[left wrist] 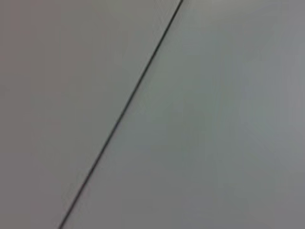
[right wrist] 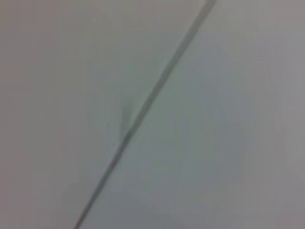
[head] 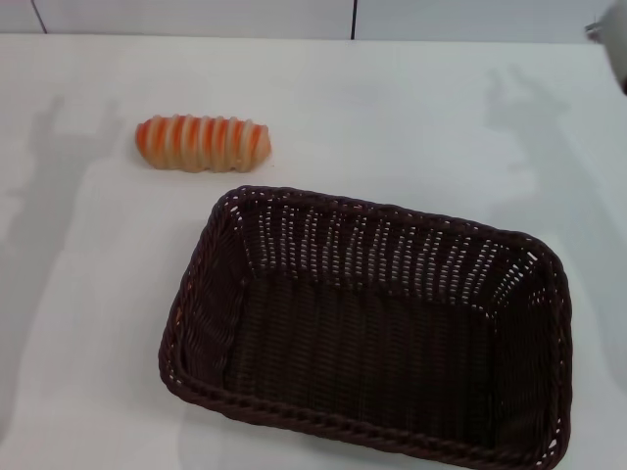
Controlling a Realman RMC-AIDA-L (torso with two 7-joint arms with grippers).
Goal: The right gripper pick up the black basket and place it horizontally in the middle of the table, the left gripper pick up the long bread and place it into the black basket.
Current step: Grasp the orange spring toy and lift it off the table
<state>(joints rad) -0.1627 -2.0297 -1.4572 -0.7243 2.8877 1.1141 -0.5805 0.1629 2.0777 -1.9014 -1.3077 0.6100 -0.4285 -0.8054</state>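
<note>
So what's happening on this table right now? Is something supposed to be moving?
Nothing is being handled yet. A black basket sits empty on the white table, slightly askew, toward the robot's right and the near edge. A long bread lies on the table beyond its far left corner, apart from it. Neither gripper is in view; only arm shadows fall on the tabletop, so no step has visibly started.

Black basket (head: 392,333): near rim and right corner cut off by the head view's edge. Both wrist views: blurred pale surface crossed by one dark line (left wrist: 121,114); nothing else discernible.
</note>
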